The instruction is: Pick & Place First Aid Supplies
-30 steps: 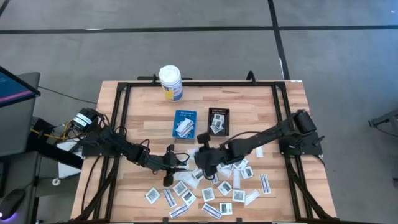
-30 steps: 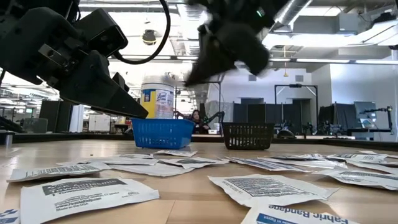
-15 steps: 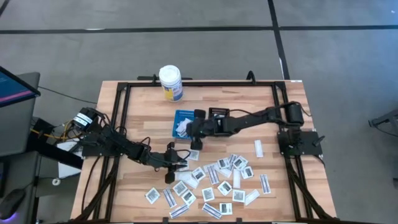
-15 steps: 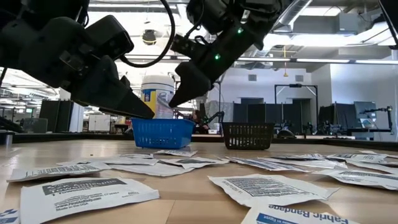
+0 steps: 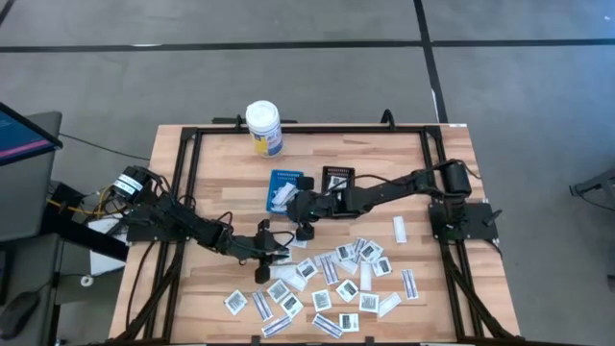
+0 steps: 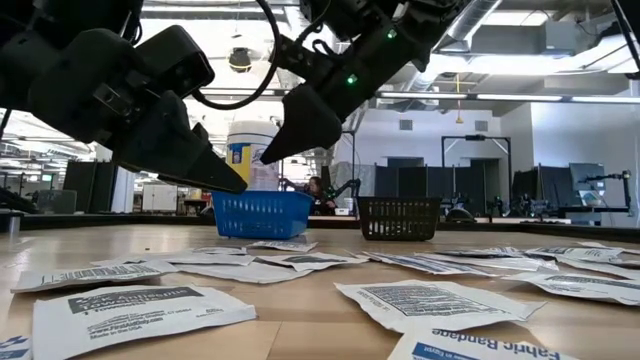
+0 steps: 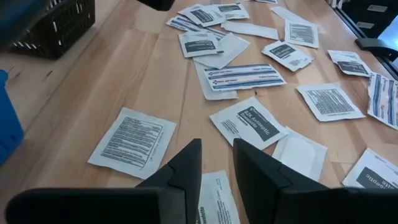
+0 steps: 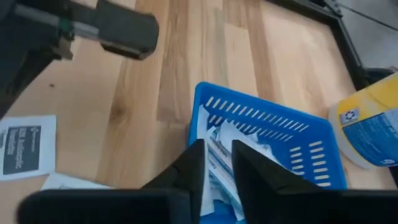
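Packets point(image 5: 338, 279): flat, white, grey-printed; both arms' jaws narrowly apart, empty.

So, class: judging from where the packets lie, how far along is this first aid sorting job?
Done: a few white packets lie in the blue tray, and some in the black tray. In hand: the right claw is at the blue tray's edge, a packet showing between its slightly parted fingers. Left: most packets are scattered on the wooden table, where the left claw hovers, holding nothing.
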Robot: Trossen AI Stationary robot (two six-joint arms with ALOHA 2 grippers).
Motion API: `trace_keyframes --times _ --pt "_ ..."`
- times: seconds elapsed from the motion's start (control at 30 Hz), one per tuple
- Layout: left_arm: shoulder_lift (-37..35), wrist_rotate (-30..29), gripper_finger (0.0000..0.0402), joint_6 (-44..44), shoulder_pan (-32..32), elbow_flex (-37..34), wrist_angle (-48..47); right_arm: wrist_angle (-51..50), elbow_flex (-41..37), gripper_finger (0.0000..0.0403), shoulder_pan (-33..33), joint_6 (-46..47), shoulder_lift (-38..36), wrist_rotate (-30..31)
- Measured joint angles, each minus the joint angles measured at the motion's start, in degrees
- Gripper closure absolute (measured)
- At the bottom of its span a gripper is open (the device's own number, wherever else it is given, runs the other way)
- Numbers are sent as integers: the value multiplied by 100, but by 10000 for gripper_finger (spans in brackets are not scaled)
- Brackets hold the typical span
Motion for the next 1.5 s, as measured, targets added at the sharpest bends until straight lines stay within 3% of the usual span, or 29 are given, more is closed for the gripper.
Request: trace_keyframes --times 0.33,0.5,0.73,0.93,1.27,1.5 --pt "0 484 309 -191 1 0 2 -460 2 261 326 506 -1 -262" --pt "0 775 309 -642 -4 0 -42 -975 2 257 801 1034 -1 -746" --pt "0 1643 309 -964 -106 0 -476 -1184 2 267 1450 898 -1 -772" --pt "0 1090 309 -1033 -111 -2 -1030 -1054 6 277 1620 608 -4 -769" --pt "-1 1048 309 -972 -449 2 -1283 -1104 6 280 1519 891 -4 -767" --pt "-2 616 309 -937 -704 12 -1443 -1111 6 280 1517 908 -4 -767"
